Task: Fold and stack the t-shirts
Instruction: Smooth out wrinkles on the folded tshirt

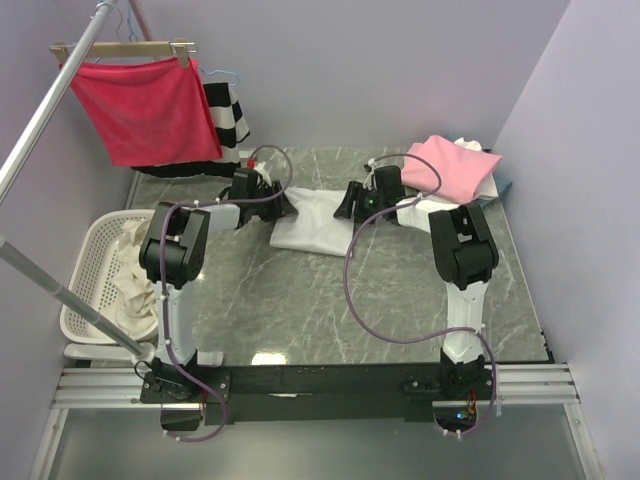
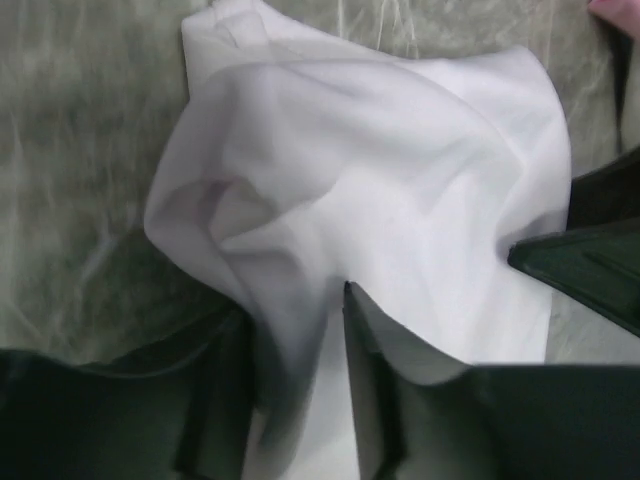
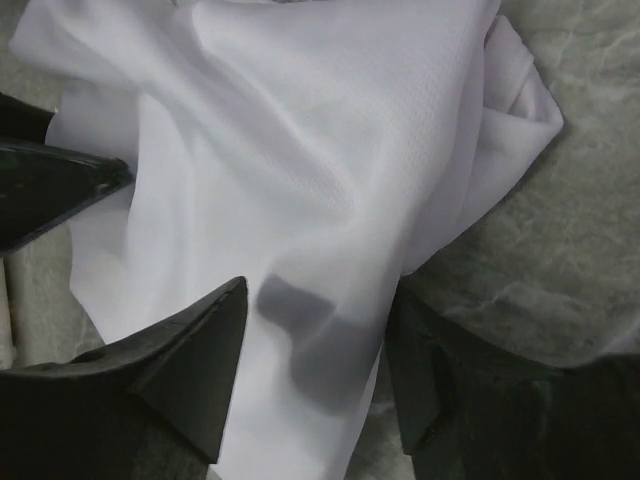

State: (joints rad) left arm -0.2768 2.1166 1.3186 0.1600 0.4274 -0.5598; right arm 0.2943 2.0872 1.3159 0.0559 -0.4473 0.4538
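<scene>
- Wooden hanger (image 1: 125, 48), upper left of the top view: red cloth (image 1: 150, 105) clipped on, a striped garment (image 1: 228, 115) behind it. Not part of the job.
- Laundry basket (image 1: 85, 250), left edge: white cloth heaped inside.
- Left gripper (image 1: 283, 205), left of centre: at the white t-shirt's left edge. In its wrist view the fingers (image 2: 375, 370) stand narrowly apart with gathered cloth filling the gap and creases fanning out from it. It reads as a pinch.
- White t-shirt (image 1: 315, 225), centre: lying part-folded and rumpled on the marble table (image 1: 300, 310) between the two grippers. Judged light, limp and thin. It will sag and slide over itself, so hold it at hems or corners, one at each side, rather than mid-panel.
- Right gripper (image 1: 340, 208), right of centre: at the shirt's right edge. Its fingers (image 3: 190, 350) are set wider, with cloth running down between them. Whether they clamp it cannot be told.
- Pink t-shirt (image 1: 455, 165), upper right: folded, topping a small stack with white showing beneath.
</scene>
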